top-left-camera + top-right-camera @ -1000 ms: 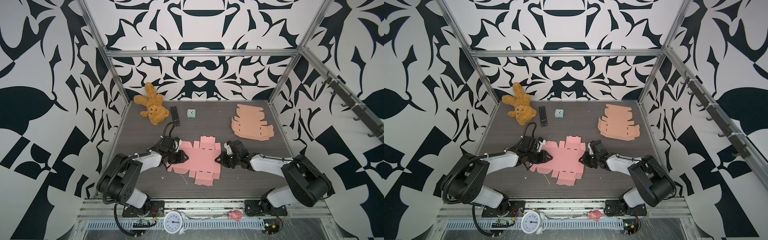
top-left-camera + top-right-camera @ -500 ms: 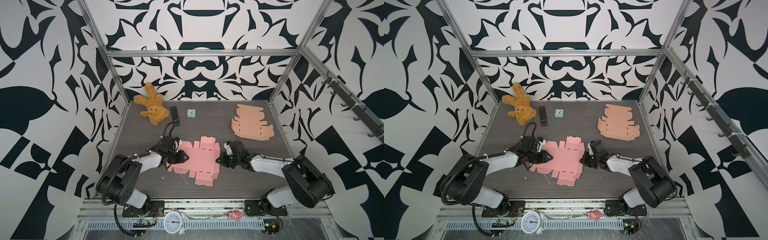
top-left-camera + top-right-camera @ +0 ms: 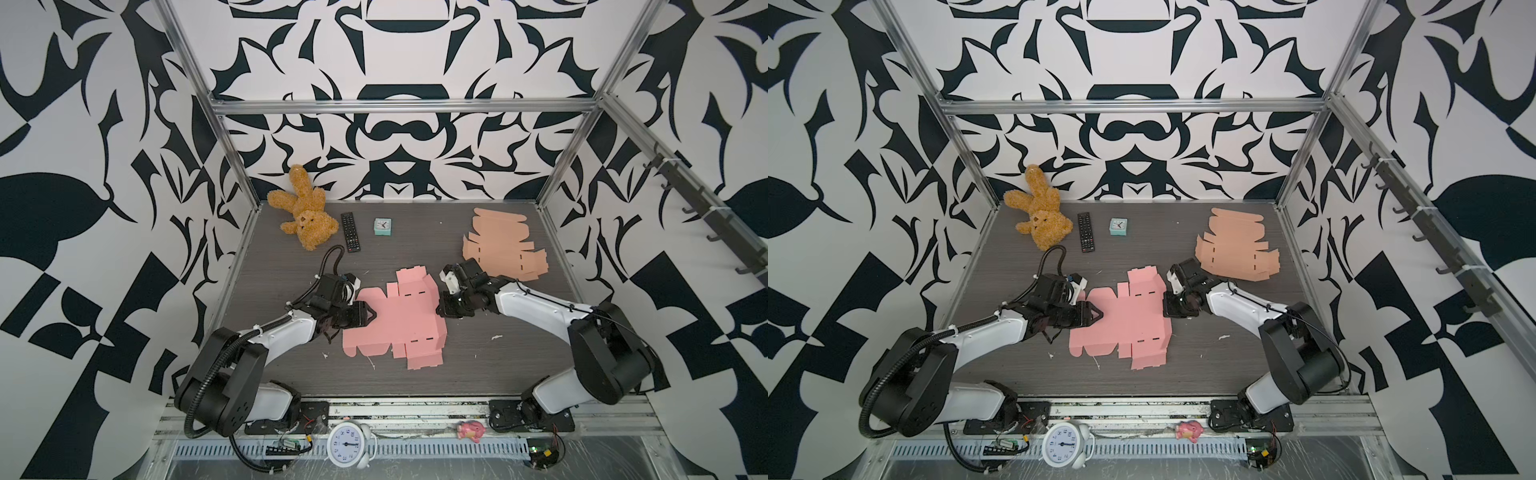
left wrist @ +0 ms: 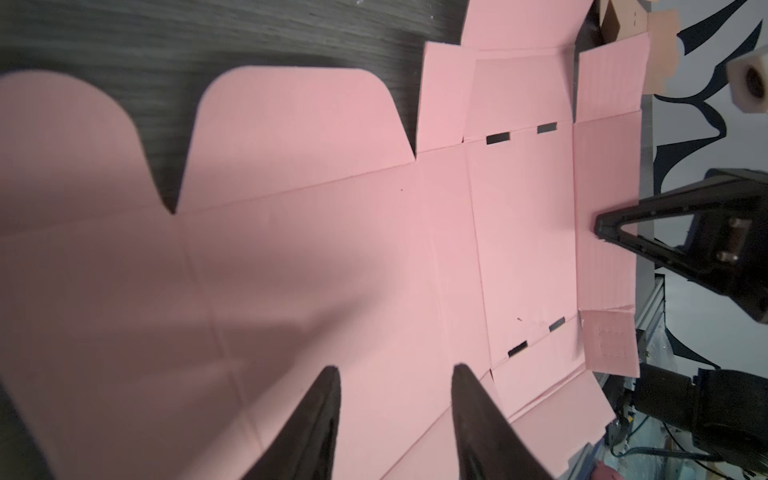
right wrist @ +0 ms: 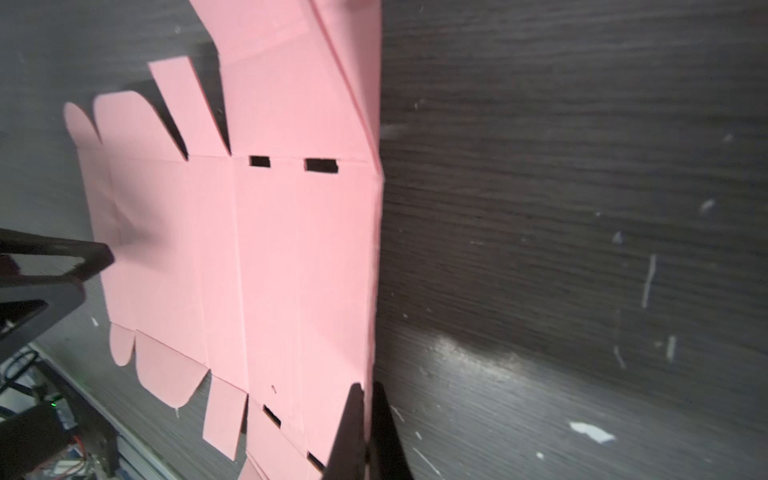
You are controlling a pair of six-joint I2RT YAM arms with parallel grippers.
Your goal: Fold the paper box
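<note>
The paper box [image 3: 399, 320] [image 3: 1125, 320] is a flat pink cutout lying mid-table in both top views. My left gripper [image 3: 371, 314] [image 3: 1098, 312] reaches over its left part; the left wrist view shows this gripper [image 4: 395, 368] open, just above the pink sheet [image 4: 374, 232], with nothing between the fingers. My right gripper [image 3: 440, 309] [image 3: 1167, 311] is at the sheet's right edge. The right wrist view has it [image 5: 365, 386] shut on that edge of the pink sheet [image 5: 270, 249], where the side flap stands raised.
A tan cardboard cutout [image 3: 503, 245] lies at the back right, just behind my right arm. A teddy bear [image 3: 305, 220], a black remote [image 3: 350, 232] and a small teal clock [image 3: 382, 227] sit along the back. A white alarm clock [image 3: 348, 444] stands on the front rail.
My right gripper has closed onto the right edge of the pink sheet. The left gripper's fingers have spread wider over the sheet. Both arms have stayed nearly in place.
</note>
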